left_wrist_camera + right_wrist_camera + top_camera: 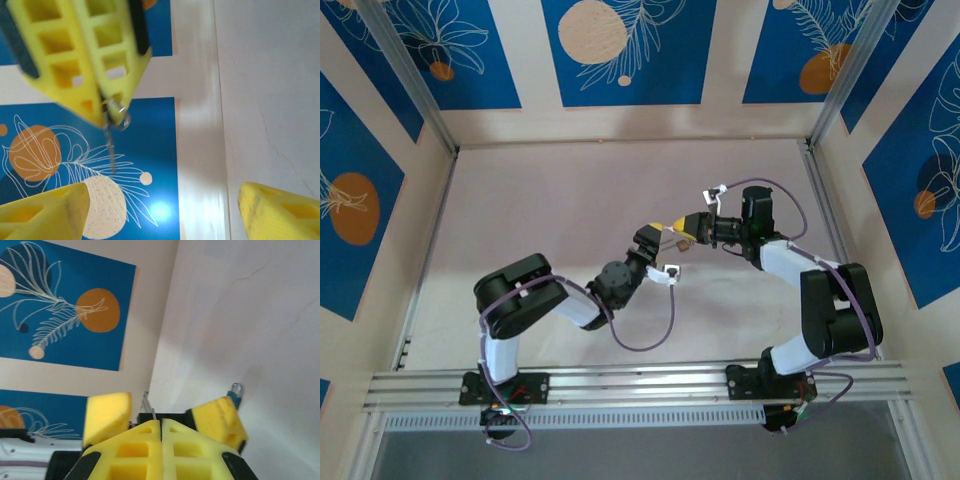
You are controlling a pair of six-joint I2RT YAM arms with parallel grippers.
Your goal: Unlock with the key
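Note:
My right gripper (161, 421) is shut, and a thin silvery blade of the key (154, 415) pokes out between its tips. In the left wrist view the same shut right gripper (107, 116) hangs at the upper left. The key's blade (111, 145) points down from it, with a small wire ring beside the tips. The key's head is hidden between the pads. My left gripper (164, 194) stands wide open just in front, with nothing between its fingers (107, 412). Seen from above, the left gripper (658, 238) and the right gripper (688, 226) meet over the middle of the table.
A small dark blue piece with a silver loop (235, 390) shows past the left gripper's far finger; what it is and whether it lies on the table I cannot tell. The pale table (550, 200) spreads around the grippers, with patterned blue walls (620, 50) behind.

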